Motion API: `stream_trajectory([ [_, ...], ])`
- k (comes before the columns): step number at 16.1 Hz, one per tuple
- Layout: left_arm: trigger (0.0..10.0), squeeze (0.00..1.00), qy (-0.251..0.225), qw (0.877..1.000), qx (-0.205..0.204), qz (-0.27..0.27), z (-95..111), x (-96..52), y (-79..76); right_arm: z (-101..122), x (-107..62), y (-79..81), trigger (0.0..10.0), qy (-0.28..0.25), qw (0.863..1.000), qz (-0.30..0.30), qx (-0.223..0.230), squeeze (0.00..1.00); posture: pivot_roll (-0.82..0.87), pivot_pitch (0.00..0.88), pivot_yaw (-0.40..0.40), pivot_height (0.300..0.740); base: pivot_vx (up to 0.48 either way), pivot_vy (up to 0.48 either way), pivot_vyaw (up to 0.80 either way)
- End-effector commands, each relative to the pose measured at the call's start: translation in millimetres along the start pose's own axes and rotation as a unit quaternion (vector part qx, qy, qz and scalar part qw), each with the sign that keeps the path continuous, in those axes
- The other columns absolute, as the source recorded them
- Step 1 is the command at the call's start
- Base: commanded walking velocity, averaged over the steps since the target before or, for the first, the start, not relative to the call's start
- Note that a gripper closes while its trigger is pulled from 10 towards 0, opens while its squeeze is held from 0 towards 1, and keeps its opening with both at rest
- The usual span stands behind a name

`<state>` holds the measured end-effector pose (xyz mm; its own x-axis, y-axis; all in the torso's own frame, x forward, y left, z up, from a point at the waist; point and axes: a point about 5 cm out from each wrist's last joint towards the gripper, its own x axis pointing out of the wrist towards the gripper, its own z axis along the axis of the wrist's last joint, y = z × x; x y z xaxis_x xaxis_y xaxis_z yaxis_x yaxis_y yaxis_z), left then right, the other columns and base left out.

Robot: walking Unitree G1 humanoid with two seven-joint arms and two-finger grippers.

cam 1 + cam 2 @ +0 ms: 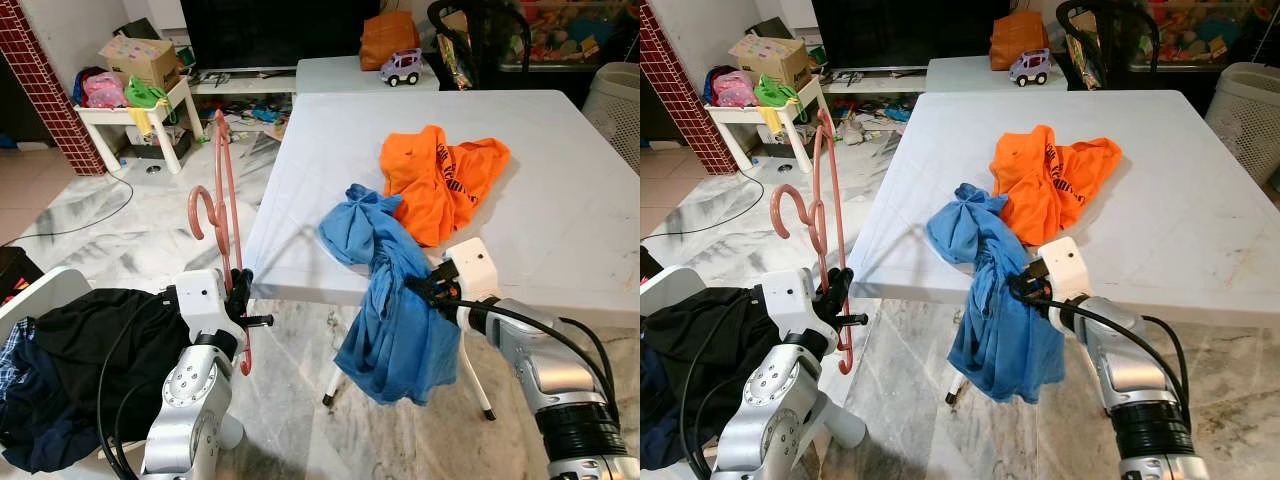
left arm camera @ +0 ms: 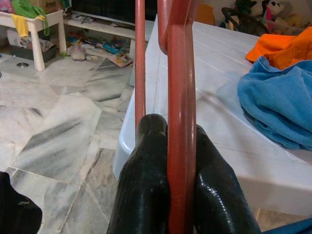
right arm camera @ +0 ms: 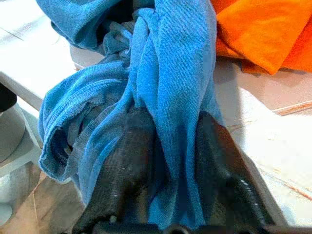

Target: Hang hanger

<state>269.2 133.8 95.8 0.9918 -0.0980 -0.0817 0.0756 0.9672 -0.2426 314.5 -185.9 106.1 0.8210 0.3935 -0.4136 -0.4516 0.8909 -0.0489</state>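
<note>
Left gripper (image 1: 240,290): nearest to me, low at my left side; I see its fingers (image 2: 146,185) clenched on the pink hanger (image 1: 226,200)
Pink hanger: it stands upright above the left gripper, just beside the left edge of the worktop (image 1: 560,220), with the hook curling toward my left
Right gripper (image 1: 1025,283): at the near edge of the worktop; its fingers (image 3: 131,165) are grasping the blue shirt (image 1: 390,320)
Blue shirt: one part lies bunched on the worktop, the rest hangs down over the near edge toward the marble floor (image 1: 130,230)
Orange shirt (image 1: 440,180): crumpled on the worktop, touching the blue shirt on its far side
Dark clothes (image 1: 80,370): I see a pile of them at my far left
</note>
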Motion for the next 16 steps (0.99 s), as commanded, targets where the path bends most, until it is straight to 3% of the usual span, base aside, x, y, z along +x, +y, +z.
stream_trajectory([
  [1, 10.0, 0.00, -0.003, 1.000, 0.005, 0.005, 3, 1.3, 1.3, -1, 0.3, 3.0, 0.0, 0.003, 1.000, 0.006, 0.002, 0.00, -0.06, 0.000, 0.068, 0.740, 0.000, 0.000, 0.00],
  [4, 10.0, 0.00, 0.000, 1.000, 0.004, 0.009, 2, 0.4, 0.9, -6, 5.9, 1.6, 0.0, 0.020, 0.998, -0.012, 0.055, 0.00, -0.06, 0.000, 0.061, 0.740, 0.000, 0.000, 0.00],
  [6, 10.0, 0.00, 0.001, 1.000, 0.004, 0.010, 1, 0.1, -0.4, -7, 13.9, -9.3, 0.0, 0.034, 0.996, -0.050, 0.059, 0.00, -0.05, 0.000, 0.052, 0.740, 0.000, 0.000, 0.00],
  [11, 10.0, 0.00, 0.002, 1.000, 0.003, 0.018, 0, -2.4, 1.5, 10, 31.7, -5.9, 0.0, 0.032, 0.996, -0.047, 0.073, 0.00, -0.04, 0.000, 0.041, 0.740, 0.000, 0.000, 0.00],
  [12, 10.0, 0.00, 0.002, 1.000, 0.003, 0.019, 0, -3.1, 1.3, 20, 36.7, -4.5, 0.0, 0.022, 0.995, -0.044, 0.083, 0.00, -0.03, 0.000, 0.040, 0.740, 0.000, 0.000, 0.00],
  [15, 10.0, 0.00, 0.003, 1.000, 0.005, 0.021, 0, -3.3, 1.1, 92, 56.6, -4.9, 0.0, -0.073, 0.991, -0.062, 0.099, 0.00, -0.02, 0.000, 0.037, 0.740, 0.000, 0.000, 0.00],
  [16, 10.0, 0.00, 0.003, 1.000, 0.006, 0.021, 0, -3.6, 0.8, 131, 59.1, -5.6, 0.0, -0.121, 0.985, -0.085, 0.092, 0.00, -0.02, 0.000, 0.036, 0.740, 0.000, 0.000, 0.00],
])
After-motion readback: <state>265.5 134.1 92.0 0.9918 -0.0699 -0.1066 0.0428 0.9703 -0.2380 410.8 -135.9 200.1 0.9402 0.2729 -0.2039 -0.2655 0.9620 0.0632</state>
